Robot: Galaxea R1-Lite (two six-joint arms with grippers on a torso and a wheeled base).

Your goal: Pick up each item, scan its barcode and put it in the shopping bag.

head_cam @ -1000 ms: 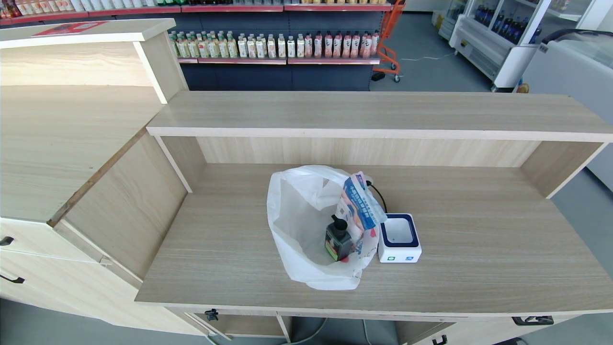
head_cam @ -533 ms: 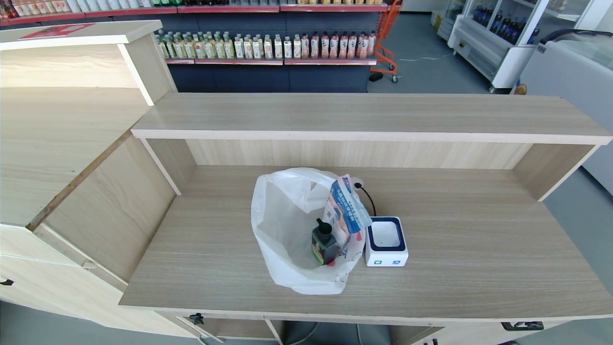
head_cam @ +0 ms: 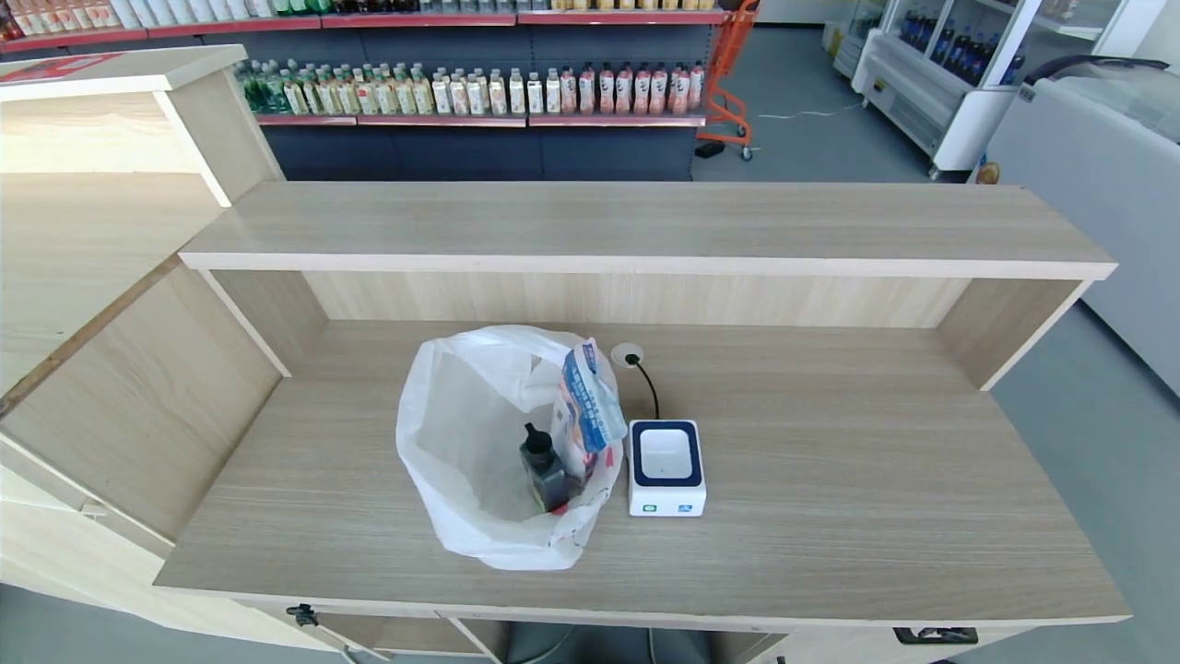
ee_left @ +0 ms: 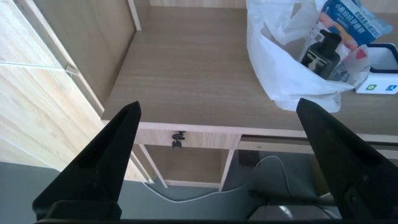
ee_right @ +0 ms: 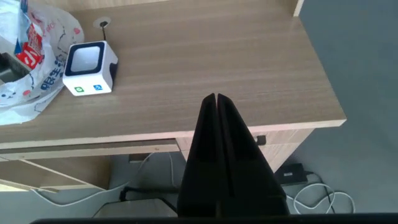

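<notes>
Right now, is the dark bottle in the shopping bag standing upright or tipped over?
Upright: the dark bottle stands inside the open shopping bag, its black cap at the top, next to a blue packet.

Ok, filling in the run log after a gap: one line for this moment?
shopping bag: holds bottle, packet | scanner: right of bag | left gripper: open, off counter | right gripper: shut, off counter

Counter [head_cam: 830, 480] with shopping bag [head_cam: 442, 433], scanner [head_cam: 666, 468]
</notes>
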